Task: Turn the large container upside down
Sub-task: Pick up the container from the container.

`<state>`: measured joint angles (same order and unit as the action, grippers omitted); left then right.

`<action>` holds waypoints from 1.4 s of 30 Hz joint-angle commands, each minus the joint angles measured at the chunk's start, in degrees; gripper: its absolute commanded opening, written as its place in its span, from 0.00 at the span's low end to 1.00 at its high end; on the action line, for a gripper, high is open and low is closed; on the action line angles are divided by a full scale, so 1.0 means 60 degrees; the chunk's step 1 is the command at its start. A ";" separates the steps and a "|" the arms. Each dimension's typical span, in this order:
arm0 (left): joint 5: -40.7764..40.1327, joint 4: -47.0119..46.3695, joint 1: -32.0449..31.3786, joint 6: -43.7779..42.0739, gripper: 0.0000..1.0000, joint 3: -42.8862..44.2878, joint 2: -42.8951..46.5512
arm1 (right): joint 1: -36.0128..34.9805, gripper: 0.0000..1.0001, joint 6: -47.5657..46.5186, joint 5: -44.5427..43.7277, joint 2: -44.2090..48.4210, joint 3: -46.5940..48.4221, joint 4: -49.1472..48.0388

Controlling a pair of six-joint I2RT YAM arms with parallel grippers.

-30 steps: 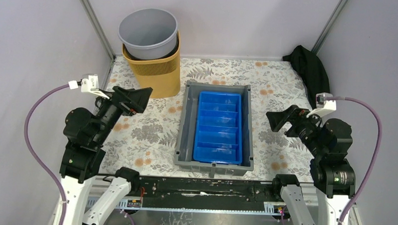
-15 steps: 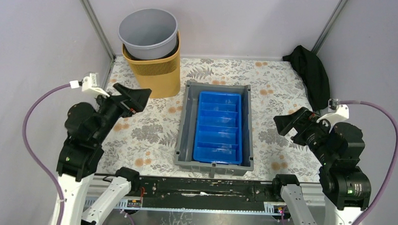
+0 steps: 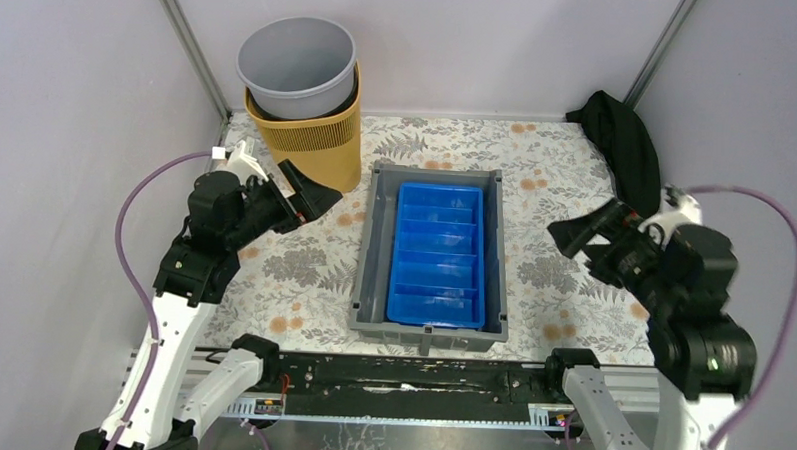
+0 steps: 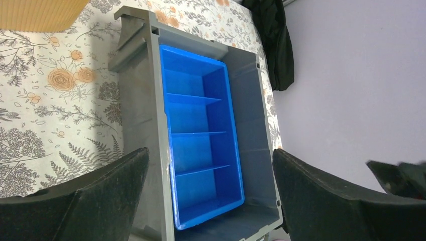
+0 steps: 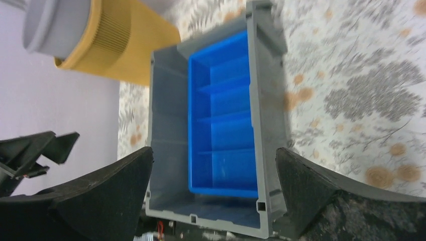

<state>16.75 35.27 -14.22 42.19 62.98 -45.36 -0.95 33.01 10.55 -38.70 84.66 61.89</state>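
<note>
The large dark-grey crate (image 3: 372, 246) stands upright in the middle of the floral table, opening up. It also shows in the left wrist view (image 4: 138, 115) and the right wrist view (image 5: 166, 130). A blue ribbed tray (image 3: 438, 252) lies inside it. My left gripper (image 3: 314, 194) is open and empty, raised to the left of the crate's far corner. My right gripper (image 3: 586, 230) is open and empty, raised to the right of the crate. Neither touches the crate.
A round light-grey bucket (image 3: 295, 66) sits in a yellow ribbed bin (image 3: 312, 142) at the back left, close to my left gripper. A black cloth (image 3: 622, 143) hangs at the back right corner. Walls close in on both sides.
My left arm has swung down and inward, its gripper now nearer the crate's far left corner. My right arm has lifted and drawn slightly back to the right. The crate has not moved.
</note>
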 commanded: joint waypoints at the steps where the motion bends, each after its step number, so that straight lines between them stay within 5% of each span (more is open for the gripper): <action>1: 0.0631 -0.0598 -0.0029 -0.0356 1.00 0.0023 0.0107 | 0.0041 0.99 -0.0361 0.2060 -0.0842 -0.0768 -0.0993; 6: 0.0191 -0.0152 -0.0040 -0.0876 1.00 0.0048 -0.0055 | 0.0049 0.99 -0.0795 0.3085 -0.1660 -0.1097 -0.1648; 13: -0.0029 -0.0384 -0.0035 -0.0939 1.00 -0.0877 -0.0399 | -0.0001 0.82 -0.0918 0.3904 -0.2515 -0.1615 -0.2649; 17: -0.0203 -0.0842 -0.0099 -0.0913 1.00 -0.1228 -0.0868 | -0.0388 0.81 -0.1043 0.3562 -0.3052 -0.1469 -0.2986; 34: -0.0888 -0.1681 -0.0280 -0.1111 1.00 -0.1289 -0.2127 | -0.6234 0.76 -0.0011 -0.1690 -0.6422 -0.0580 -0.3410; 42: -0.1506 -0.1259 -0.0260 -0.1466 1.00 -0.1339 -0.1832 | -0.7829 0.71 0.0930 -0.3137 -0.8408 0.0126 -0.3327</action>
<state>10.41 29.19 -15.42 35.51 55.24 -57.87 -44.84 34.72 -1.15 -85.62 80.77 42.96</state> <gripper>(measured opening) 0.998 0.738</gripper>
